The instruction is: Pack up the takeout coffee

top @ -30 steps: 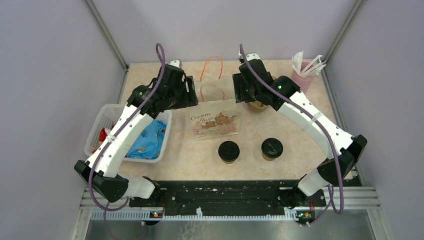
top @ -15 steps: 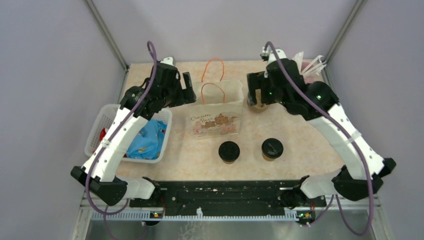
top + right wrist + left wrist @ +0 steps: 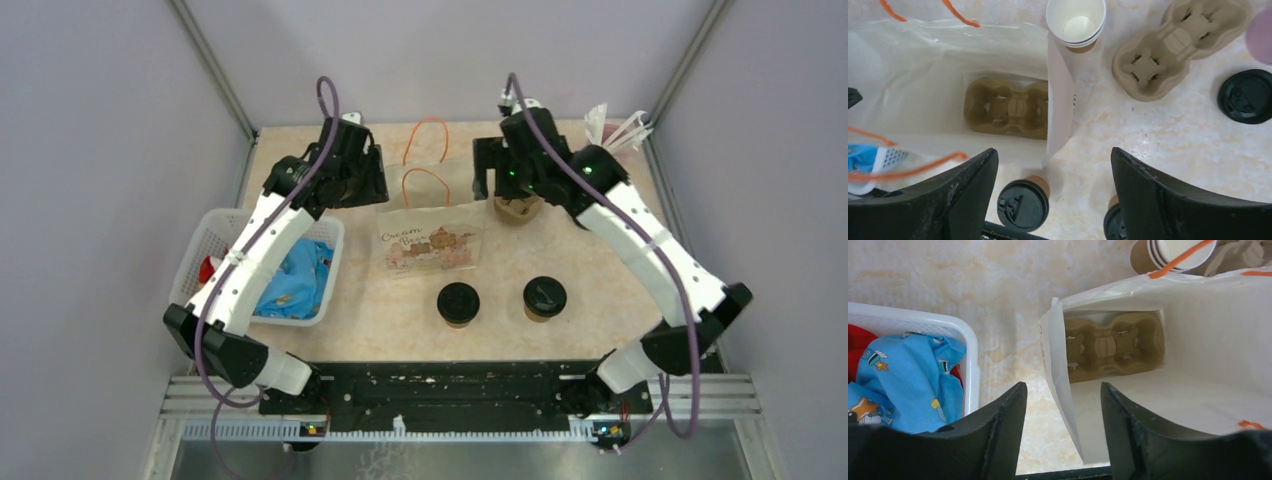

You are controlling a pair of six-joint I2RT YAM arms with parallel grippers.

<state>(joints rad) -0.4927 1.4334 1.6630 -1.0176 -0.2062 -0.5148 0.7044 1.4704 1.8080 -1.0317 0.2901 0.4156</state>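
Seen from above, with 12 o'clock at the far wall, the paper bag (image 3: 430, 240) stands open at the middle of the table (image 3: 380, 300). Both takeout coffees are outside it on the tabletop. The first coffee cup (image 3: 458, 303) is at 6 o'clock of the bag and the second coffee cup (image 3: 544, 298) at about 5 o'clock. Both are upright with black lids on, side by side and apart from each other. The left gripper (image 3: 1063, 390) hangs over the bag's 9 o'clock end, released and spread. The thin end wall stands in the gap, neither finger presses it, and the gripper grasps nothing. The right gripper (image 3: 1053, 152) hangs over the 3 o'clock end, its jaws wide apart on either side of that wall, likewise empty. A pulp cup carrier (image 3: 1113, 345) lies flat on the bag's floor. Just beside the bag, toward 2 o'clock, is a stack of open paper cups (image 3: 1076, 22). A second carrier (image 3: 1168, 50) and a loose black lid (image 3: 1246, 96) lie farther toward 3. A pink cup of sticks (image 3: 617, 152) stands in the far corner at 2 o'clock. A white basket (image 3: 913, 322) holding blue cloth (image 3: 903, 375) sits at 9 o'clock.
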